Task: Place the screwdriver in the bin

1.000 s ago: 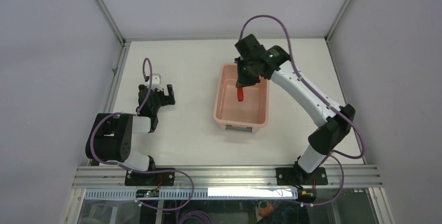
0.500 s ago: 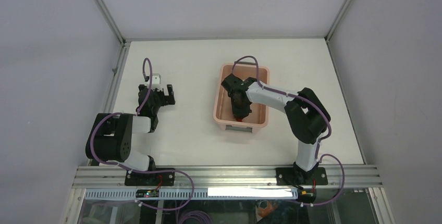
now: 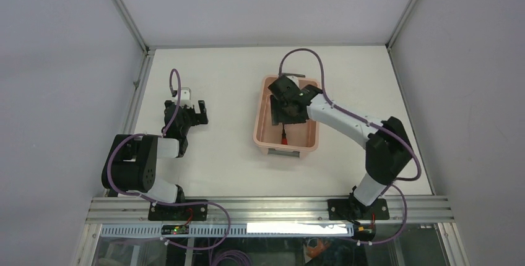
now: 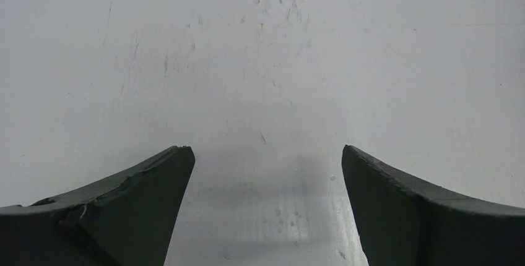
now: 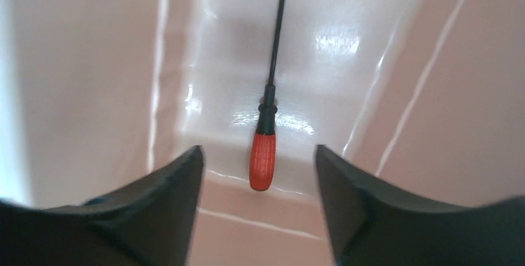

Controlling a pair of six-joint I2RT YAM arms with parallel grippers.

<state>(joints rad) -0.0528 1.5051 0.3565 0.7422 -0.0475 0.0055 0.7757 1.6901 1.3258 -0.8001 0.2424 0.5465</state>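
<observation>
The screwdriver point(image 3: 284, 135), red-handled with a thin black shaft, lies flat on the floor of the pale pink bin point(image 3: 257, 124), toward its near end. In the right wrist view the screwdriver point(image 5: 262, 154) lies free, its handle nearest the camera, with the bin's walls point(image 5: 74, 62) rising on both sides. My right gripper point(image 3: 286, 116) hovers over the bin's middle. Its jaws point(image 5: 258, 148) stand open and touch nothing. Far to the left, my left gripper point(image 3: 194, 106) rests low over the bare table, open and empty point(image 4: 265, 148).
White enclosure walls with metal corner posts point(image 3: 146, 49) ring the table. An aluminium rail point(image 3: 266, 207) carrying both arm bases runs along the near edge. The bin has a dark grey handle point(image 3: 285, 151) at its near short end.
The right arm carried the screwdriver over the bin toward its near end, then opened and drew back a little. The screwdriver now lies loose on the bin floor. The left arm stayed still.
</observation>
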